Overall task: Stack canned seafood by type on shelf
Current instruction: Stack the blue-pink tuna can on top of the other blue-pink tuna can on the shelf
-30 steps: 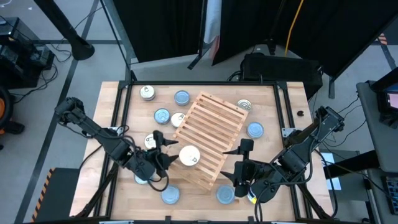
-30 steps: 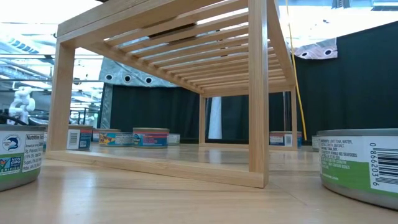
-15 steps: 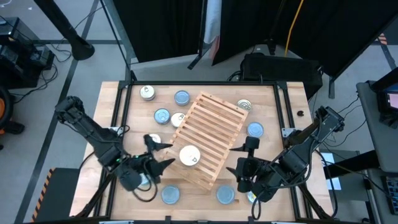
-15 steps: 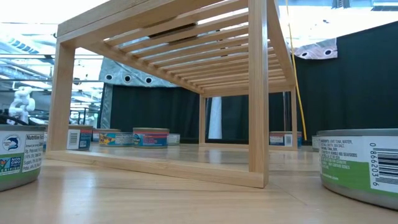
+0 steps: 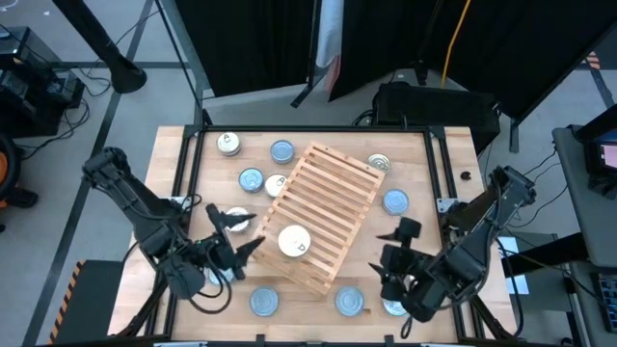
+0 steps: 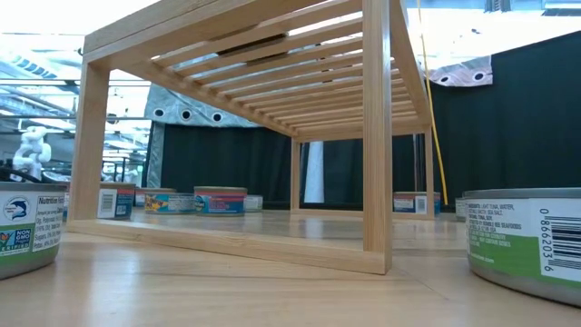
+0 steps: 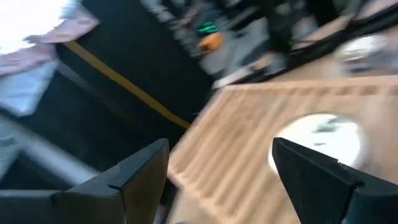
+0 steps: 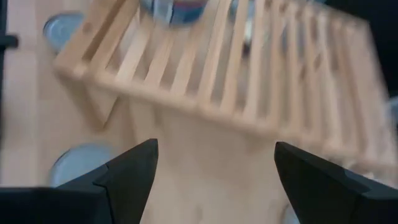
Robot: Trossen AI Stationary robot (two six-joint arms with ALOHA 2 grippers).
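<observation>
One white-topped tin lay on the slatted shelf; the other tins sat on the table around the shelf. Both the left gripper and right gripper hovered beside the shelf, jaws spread, holding nothing. A good next grasp would probably straddle a tin squarely. The low view showed tins beyond the shelf's legs.

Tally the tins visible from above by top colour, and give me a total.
Blue-topped tins: 7
White or silver-topped tins: 5, two of them partly hidden
Total: 12 in view
</observation>
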